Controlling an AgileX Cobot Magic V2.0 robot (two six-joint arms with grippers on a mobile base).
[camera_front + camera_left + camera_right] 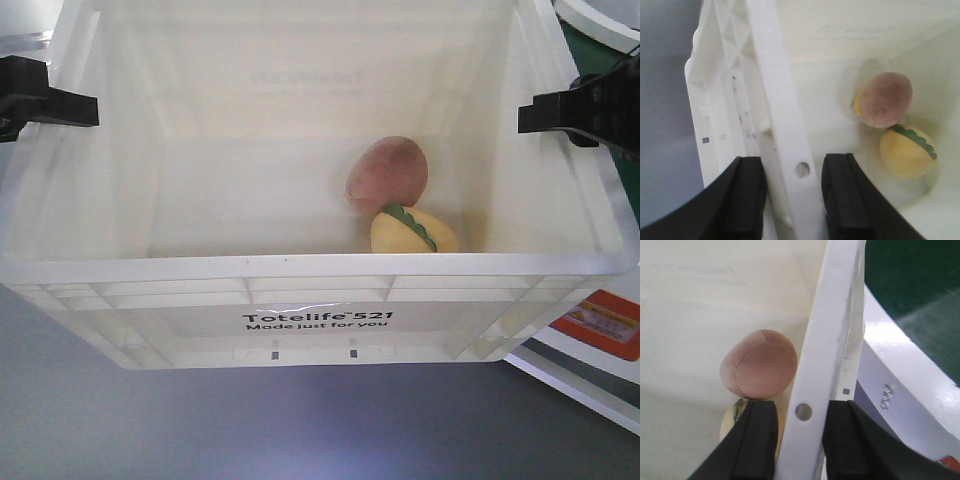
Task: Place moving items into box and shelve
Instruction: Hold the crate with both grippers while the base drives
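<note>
As pincers (792,167) (800,407) pinch box (320,268) rims — toys (388,172) (412,235) sit rightward.

From the right wrist we catch a sliver of the yellow plush toy (727,422), hidden behind the brownish-pink plush toy (759,364) and a gripper finger (757,445).

The white box (300,268) is sitting upright and open, its front wall showing black "Totelife 521" print; both toys are lying on its floor, toward the right wall; the pink toy (388,172), brownish and potato-shaped, is lying farther back, touching the yellow toy (405,238); the latter, crossed by a green leaf strip, is sitting nearer the front wall, partly hidden by the rim.
</note>
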